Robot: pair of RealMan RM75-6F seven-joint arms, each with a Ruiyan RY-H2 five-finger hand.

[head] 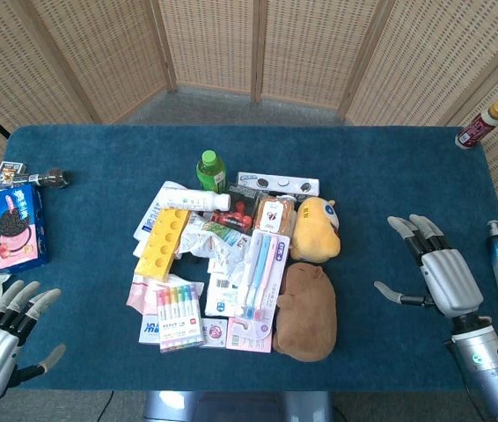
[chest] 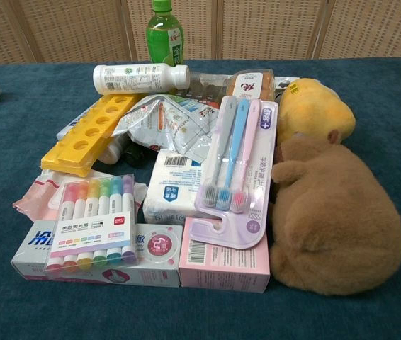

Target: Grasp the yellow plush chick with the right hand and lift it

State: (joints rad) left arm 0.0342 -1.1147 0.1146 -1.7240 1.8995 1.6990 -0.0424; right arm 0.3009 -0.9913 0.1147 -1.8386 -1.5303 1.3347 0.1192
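Fingers on our right hand (head: 438,272) are spread, holding nothing, parked well right of the yellow plush chick (head: 315,229) since we haven't reached yet.

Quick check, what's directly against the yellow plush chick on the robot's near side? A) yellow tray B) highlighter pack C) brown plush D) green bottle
C: the brown plush lies right against the yellow plush chick on its near side, in both views; the right robot hand is open, well clear.

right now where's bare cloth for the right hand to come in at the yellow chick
Bare cloth lies between the right hand and the yellow plush chick, and across the table's far strip. The chick's other sides are crowded: brown plush against its near side, toothbrush pack beside it.
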